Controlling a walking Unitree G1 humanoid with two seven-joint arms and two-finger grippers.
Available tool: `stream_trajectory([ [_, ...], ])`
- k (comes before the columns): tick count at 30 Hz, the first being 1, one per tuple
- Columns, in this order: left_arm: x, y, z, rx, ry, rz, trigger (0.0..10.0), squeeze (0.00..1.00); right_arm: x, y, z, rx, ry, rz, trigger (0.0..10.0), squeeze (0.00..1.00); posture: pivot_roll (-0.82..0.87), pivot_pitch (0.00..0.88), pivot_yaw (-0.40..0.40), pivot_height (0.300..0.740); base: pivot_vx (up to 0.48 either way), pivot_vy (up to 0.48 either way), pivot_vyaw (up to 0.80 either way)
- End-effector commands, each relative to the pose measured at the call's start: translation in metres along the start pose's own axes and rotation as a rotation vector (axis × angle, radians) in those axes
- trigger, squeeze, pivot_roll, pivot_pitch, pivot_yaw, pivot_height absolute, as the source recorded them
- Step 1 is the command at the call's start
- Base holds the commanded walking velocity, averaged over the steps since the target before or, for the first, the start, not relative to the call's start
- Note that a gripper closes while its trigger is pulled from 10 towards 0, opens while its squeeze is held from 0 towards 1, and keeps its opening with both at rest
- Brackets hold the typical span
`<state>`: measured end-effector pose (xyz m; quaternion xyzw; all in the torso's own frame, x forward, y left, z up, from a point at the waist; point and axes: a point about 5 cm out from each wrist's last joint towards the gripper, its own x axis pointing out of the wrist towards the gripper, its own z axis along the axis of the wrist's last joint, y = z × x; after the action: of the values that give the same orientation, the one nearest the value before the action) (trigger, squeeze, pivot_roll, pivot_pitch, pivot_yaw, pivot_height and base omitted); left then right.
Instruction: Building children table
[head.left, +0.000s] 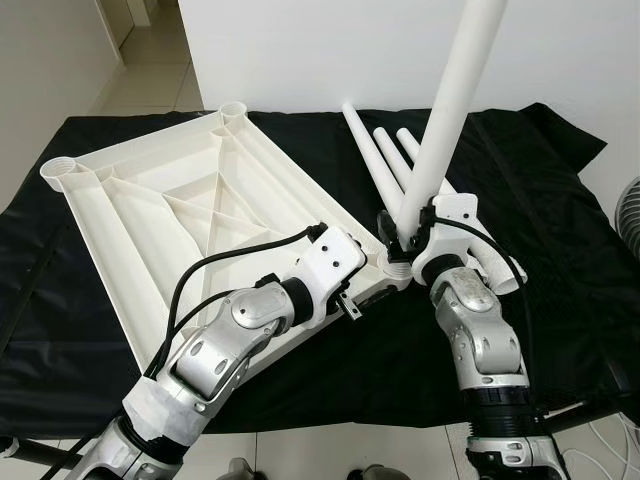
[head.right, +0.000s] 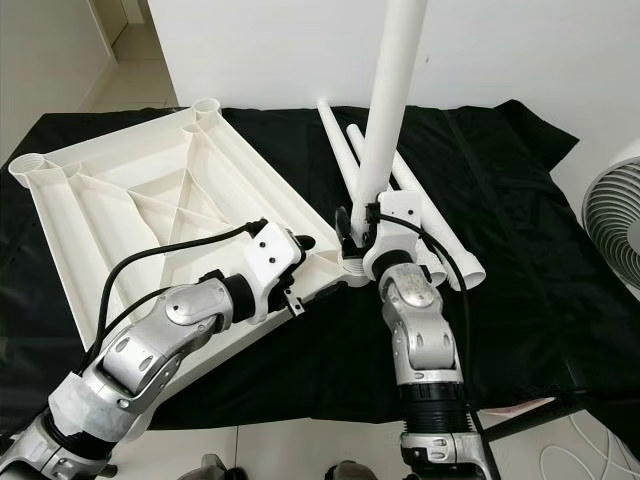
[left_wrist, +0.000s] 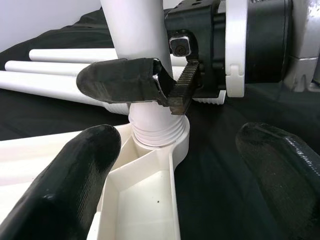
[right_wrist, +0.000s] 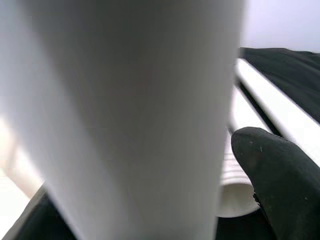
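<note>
Right pincer (head.left: 400, 232) clamps upright leg (head.left: 455, 105) in tabletop (head.left: 170, 210) socket; left pincer (left_wrist: 185, 165) wide, beside; spare legs (head.left: 385, 160) behind.

Upturned white tabletop (head.left: 190, 210) is laid on black cloth (head.left: 560, 260), w/ one white leg (head.left: 445, 125) held near-upright at its near corner socket by right gripper (head.left: 400, 235), left gripper (head.left: 352, 290) alongside, spare legs (head.left: 385, 160) behind.

I count one white tabletop (head.left: 170, 210) lying upside down just past my left gripper (head.left: 352, 270). One table leg (head.left: 450, 110) stands upright, clamped in my right gripper (head.left: 405, 235), and three more loose legs (head.left: 380, 160) lie side by side on the one black cloth (head.left: 560, 230) just beyond it.
</note>
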<state>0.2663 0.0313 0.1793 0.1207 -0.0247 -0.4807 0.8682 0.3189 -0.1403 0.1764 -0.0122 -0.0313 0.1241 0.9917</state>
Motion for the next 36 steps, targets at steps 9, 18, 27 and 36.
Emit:
stream_trajectory([
  [9, 0.001, -0.006, -0.001, 0.001, 0.006, -0.098, 10.0, 0.0, 0.002, 0.007, -0.004, -0.004, 0.027, 0.151, 10.0, 0.0, -0.15, 0.056, 0.029, 0.74, 0.0, 0.0, 0.0],
  [18, 0.0, -0.005, -0.001, 0.007, 0.007, -0.099, 10.0, 0.0, 0.002, 0.004, -0.01, -0.097, 0.026, 0.405, 10.0, 0.0, -0.14, 0.043, 0.039, 0.74, 0.0, 0.0, 0.0],
  [27, -0.009, -0.002, -0.015, -0.004, 0.057, -0.081, 10.0, 0.0, 0.006, -0.014, -0.018, -0.158, 0.065, 0.541, 4.9, 0.0, -0.14, 0.047, 0.044, 0.74, 0.0, 0.0, 0.0],
  [36, -0.017, 0.0, -0.021, -0.009, 0.087, -0.069, 10.0, 0.0, 0.008, -0.021, -0.023, -0.165, 0.092, 0.572, 0.0, 0.0, -0.12, 0.049, 0.04, 0.74, 0.0, 0.0, 0.0],
])
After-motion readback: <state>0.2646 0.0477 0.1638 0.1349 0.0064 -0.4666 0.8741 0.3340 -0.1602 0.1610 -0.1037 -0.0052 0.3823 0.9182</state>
